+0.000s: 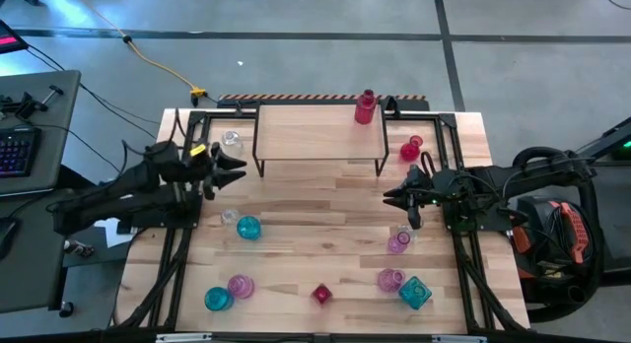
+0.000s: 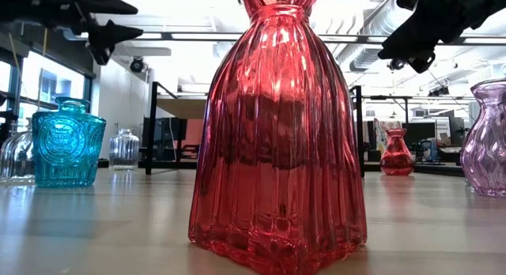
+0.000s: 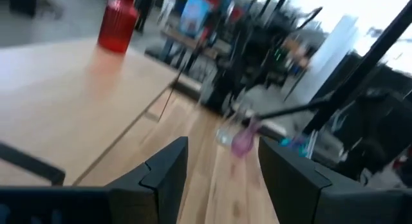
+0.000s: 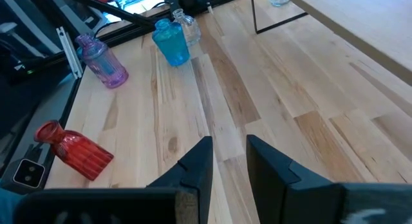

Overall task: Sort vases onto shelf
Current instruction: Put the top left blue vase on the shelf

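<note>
Vases lie scattered over the slatted wooden table [image 1: 325, 225] in the high view, and only one stands on the shelf [image 1: 317, 133]: a red bottle vase [image 1: 366, 106] at the shelf top's right far corner. A clear vase [image 1: 232, 141] sits on the table just left of the shelf, a pink-red vase [image 1: 411, 148] just right of it. Along the near edge are a teal round vase [image 1: 218, 299], a pink vase [image 1: 241, 285], a small red faceted vase [image 1: 321, 294], another pink vase [image 1: 390, 280] and a teal faceted vase [image 1: 415, 292]. A teal vase [image 1: 248, 227] stands mid-left. The left gripper [image 1: 237, 170] hovers at the shelf's left end, jaws spread and empty. The right gripper [image 1: 397, 197] hangs right of the shelf above a pale pink vase [image 1: 398, 242], jaws slightly apart, holding nothing

Low view: a tall red ribbed vase [image 2: 277, 133] fills the middle, a teal embossed vase [image 2: 68, 142] stands at left, a purple-pink vase [image 2: 486, 141] at the right edge, the shelf far behind

Left wrist view: the spread jaws frame a blurred pink vase [image 3: 242, 140] on the table; the red bottle vase [image 3: 118, 24] stands on the shelf top

Right wrist view: the jaws stand narrowly apart over bare slats; a red vase [image 4: 74, 151] stands upright, with a purple vase [image 4: 102, 62] and a blue vase [image 4: 172, 44] farther off
</note>
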You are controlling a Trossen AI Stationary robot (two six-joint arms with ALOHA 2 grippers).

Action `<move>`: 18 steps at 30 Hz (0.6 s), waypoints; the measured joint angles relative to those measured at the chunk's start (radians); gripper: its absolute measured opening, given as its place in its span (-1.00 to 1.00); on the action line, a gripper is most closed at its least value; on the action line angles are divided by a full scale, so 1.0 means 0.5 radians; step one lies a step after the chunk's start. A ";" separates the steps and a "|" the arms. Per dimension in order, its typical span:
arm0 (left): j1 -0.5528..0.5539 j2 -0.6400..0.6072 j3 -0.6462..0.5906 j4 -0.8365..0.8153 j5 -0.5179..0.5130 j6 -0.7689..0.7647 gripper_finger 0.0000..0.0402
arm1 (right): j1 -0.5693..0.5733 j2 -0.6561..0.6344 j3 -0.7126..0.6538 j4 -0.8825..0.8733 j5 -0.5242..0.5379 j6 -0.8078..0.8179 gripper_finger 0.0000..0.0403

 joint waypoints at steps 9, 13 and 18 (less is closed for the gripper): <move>-0.034 0.471 0.531 -0.727 0.027 0.047 -0.11 | 0.000 0.000 0.000 0.000 0.000 -0.003 -0.63; -0.135 0.688 0.645 -0.902 0.128 -0.046 -0.11 | 0.000 0.000 0.000 0.000 0.001 -0.003 -0.63; -0.306 0.944 0.661 -0.969 0.141 -0.107 -0.11 | -0.001 0.000 0.000 0.000 0.001 -0.004 -0.63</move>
